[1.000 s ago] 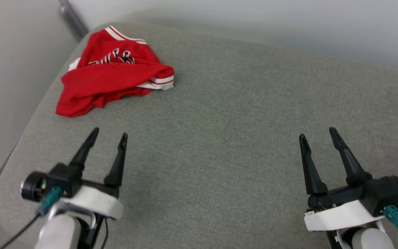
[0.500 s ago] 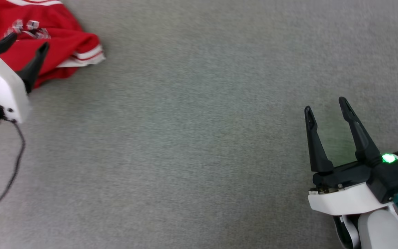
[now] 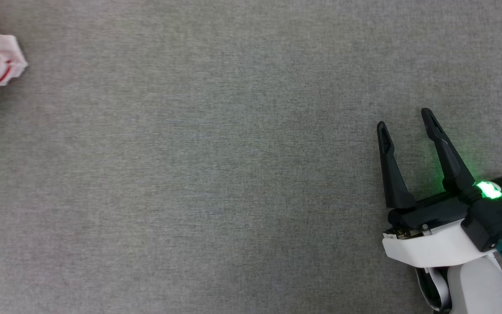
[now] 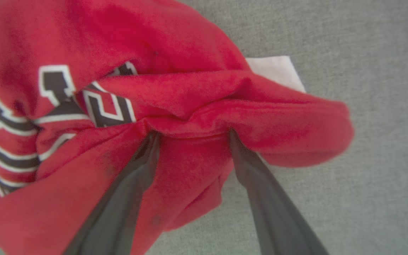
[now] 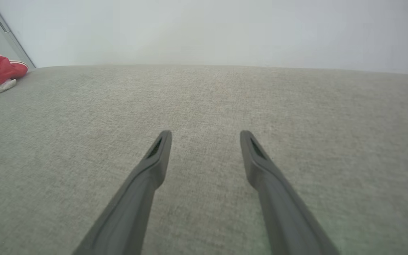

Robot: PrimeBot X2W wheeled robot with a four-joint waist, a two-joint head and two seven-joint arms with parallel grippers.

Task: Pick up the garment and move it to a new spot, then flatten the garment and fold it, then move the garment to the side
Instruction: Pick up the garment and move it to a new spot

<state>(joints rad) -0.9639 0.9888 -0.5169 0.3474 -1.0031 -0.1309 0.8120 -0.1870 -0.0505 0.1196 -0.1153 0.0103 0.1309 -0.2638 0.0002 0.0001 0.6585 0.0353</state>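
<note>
The garment [image 4: 190, 39] is seen crumpled at the far left of the grey surface [image 3: 216, 165]; its red folds are bunched over black, white-edged lettering [image 4: 51, 106], and a white sleeve [image 3: 6, 61] is shown on its right side; the left gripper [image 4: 191, 134] is set against it, fingers spread wide, both tips tucked under one red fold that spans the gap; the right gripper [image 3: 404, 120] is held at the near right, well apart from the garment, fingers likewise wide over bare surface.

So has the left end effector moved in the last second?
Yes. The left end effector went forward to the garment: a second ago it hung well short of it; now it stands open, tips at a red fold.
</note>
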